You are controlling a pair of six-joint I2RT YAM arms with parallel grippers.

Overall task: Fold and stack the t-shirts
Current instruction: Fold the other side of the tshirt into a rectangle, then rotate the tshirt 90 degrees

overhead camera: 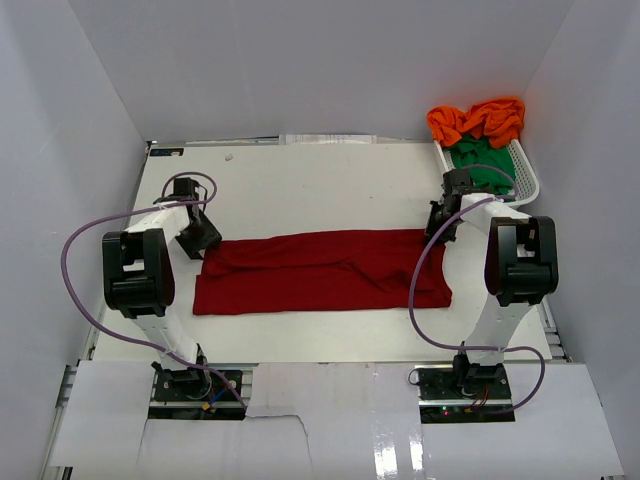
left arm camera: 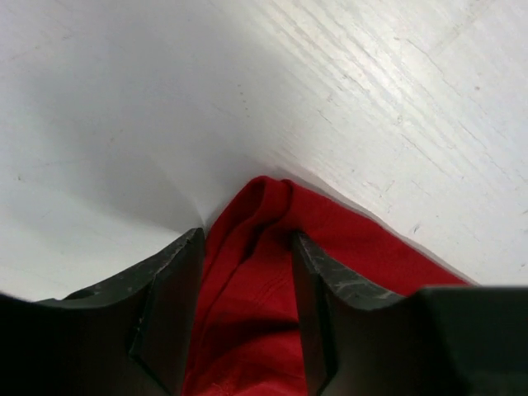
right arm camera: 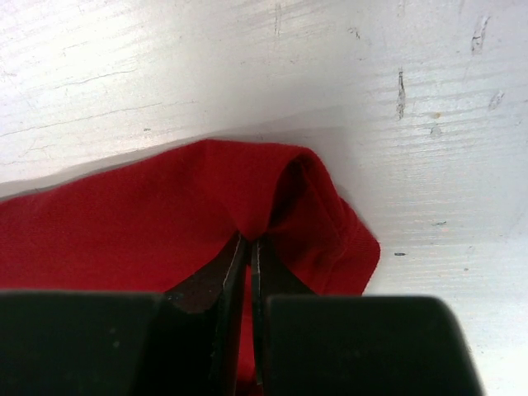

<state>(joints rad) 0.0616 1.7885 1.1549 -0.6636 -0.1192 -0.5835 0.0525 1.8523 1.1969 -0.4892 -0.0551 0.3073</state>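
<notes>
The dark red t-shirt (overhead camera: pixel 320 272) lies folded into a long band across the middle of the table. My left gripper (overhead camera: pixel 205 243) is at its far left corner. In the left wrist view the jaws (left arm camera: pixel 247 239) stand apart with a bunched ridge of the red shirt (left arm camera: pixel 264 280) between them. My right gripper (overhead camera: pixel 437 225) is at the far right corner. In the right wrist view its jaws (right arm camera: pixel 250 243) are pinched shut on a fold of the red shirt (right arm camera: pixel 124 231). The orange t-shirt (overhead camera: pixel 480 120) and green t-shirt (overhead camera: pixel 485 165) lie crumpled in the basket.
The white lattice basket (overhead camera: pixel 527 178) stands at the back right corner, just behind my right arm. White walls enclose the table on the left, back and right. Purple cables loop beside both arms.
</notes>
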